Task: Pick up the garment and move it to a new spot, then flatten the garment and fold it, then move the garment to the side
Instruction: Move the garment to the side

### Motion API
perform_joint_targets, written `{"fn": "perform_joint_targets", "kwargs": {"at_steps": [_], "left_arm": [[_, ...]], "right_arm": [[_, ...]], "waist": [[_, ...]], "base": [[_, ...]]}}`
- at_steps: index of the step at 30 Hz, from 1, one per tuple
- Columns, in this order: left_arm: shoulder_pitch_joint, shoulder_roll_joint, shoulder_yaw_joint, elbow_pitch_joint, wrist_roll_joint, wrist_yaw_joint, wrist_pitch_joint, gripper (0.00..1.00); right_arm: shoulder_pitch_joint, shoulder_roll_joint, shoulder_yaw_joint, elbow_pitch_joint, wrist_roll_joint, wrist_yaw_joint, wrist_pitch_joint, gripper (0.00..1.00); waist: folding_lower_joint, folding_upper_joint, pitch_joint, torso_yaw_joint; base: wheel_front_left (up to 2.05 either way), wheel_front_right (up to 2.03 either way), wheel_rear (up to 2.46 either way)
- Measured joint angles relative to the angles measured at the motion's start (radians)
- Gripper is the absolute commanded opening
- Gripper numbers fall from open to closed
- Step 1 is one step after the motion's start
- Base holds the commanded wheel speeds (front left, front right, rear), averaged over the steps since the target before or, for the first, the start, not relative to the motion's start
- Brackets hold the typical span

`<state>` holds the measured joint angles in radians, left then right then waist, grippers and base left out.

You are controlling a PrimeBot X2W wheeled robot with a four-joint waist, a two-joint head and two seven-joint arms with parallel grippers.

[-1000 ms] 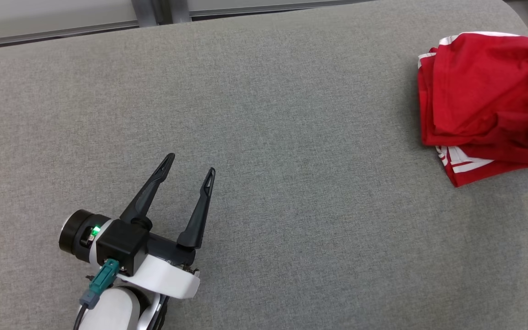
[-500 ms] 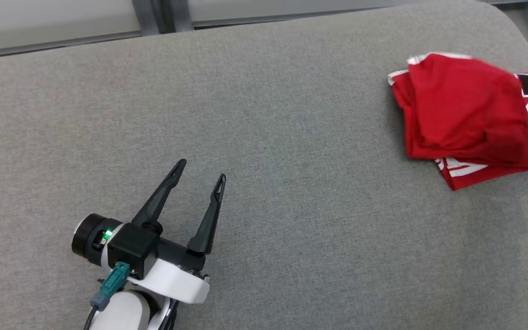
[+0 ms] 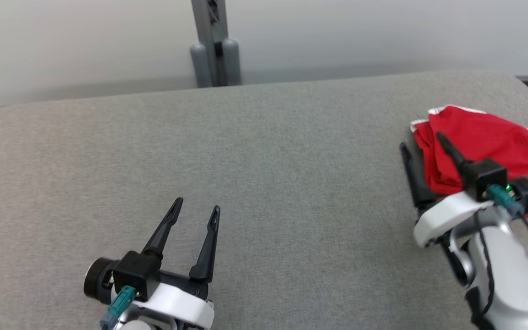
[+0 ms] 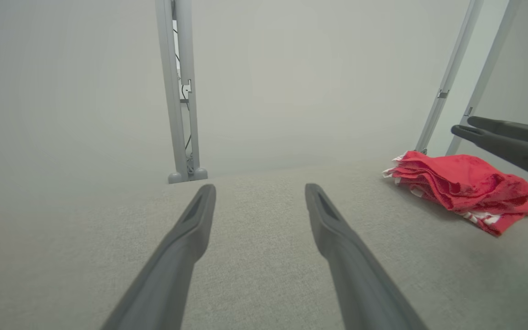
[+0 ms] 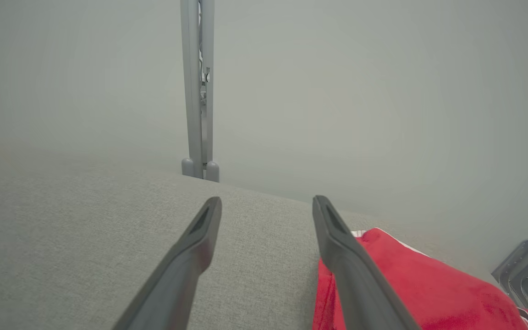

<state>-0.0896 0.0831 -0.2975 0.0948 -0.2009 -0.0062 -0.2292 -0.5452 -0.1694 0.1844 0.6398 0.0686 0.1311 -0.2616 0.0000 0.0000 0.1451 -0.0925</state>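
Note:
The garment (image 3: pixel 484 137), a red shirt with white trim and part of a black number showing, lies folded in a bundle at the far right of the grey padded surface (image 3: pixel 268 151). My right gripper (image 3: pixel 422 140) stands open just above its near-left edge, holding nothing; in the right wrist view the garment (image 5: pixel 410 284) lies under and right of the right finger. My left gripper (image 3: pixel 196 207) is open and empty over bare fabric at the lower left. From the left wrist the garment (image 4: pixel 461 183) sits off to the right, with the right gripper's fingers (image 4: pixel 497 137) above it.
A grey metal post (image 3: pixel 213 46) stands behind the surface's far edge against a pale wall. The surface's rounded far-right corner (image 3: pixel 520 85) lies just beyond the garment. More grey frame struts (image 4: pixel 452 78) rise at the right.
My right gripper has let go of the garment, opened, and drawn back toward me. The garment has settled flatter on the surface. The head camera has tilted up, shifting the whole picture.

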Motion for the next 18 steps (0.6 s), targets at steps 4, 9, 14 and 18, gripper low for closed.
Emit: {"fn": "perform_joint_targets", "kwargs": {"at_steps": [4, 9, 14, 18], "left_arm": [[0.027, -0.009, 0.008, 0.032, -0.032, 0.026, -0.002, 1.00], [0.059, -0.020, 0.031, 0.058, -0.072, 0.071, -0.006, 1.00], [0.097, -0.022, 0.069, 0.058, -0.100, 0.100, -0.023, 1.00], [0.121, -0.012, 0.085, 0.057, -0.098, 0.100, -0.028, 1.00]], "right_arm": [[0.104, 0.058, 0.011, -0.095, 0.051, 0.000, 0.000, 1.00], [0.228, 0.089, 0.031, -0.241, 0.105, 0.000, 0.000, 1.00], [0.388, 0.102, -0.018, -0.416, 0.123, 0.000, 0.000, 1.00], [0.486, 0.108, -0.084, -0.492, 0.130, 0.000, 0.000, 1.00]], "waist": [[0.0000, 0.0000, -0.051, 0.035], [0.0000, 0.0000, -0.107, 0.077], [0.0000, 0.0000, -0.160, 0.132], [0.0000, 0.0000, -0.188, 0.155]], "base": [[0.00, 0.00, 0.00], [0.00, 0.00, 0.00], [0.00, 0.00, 0.00], [0.00, 0.00, 0.00]]}}
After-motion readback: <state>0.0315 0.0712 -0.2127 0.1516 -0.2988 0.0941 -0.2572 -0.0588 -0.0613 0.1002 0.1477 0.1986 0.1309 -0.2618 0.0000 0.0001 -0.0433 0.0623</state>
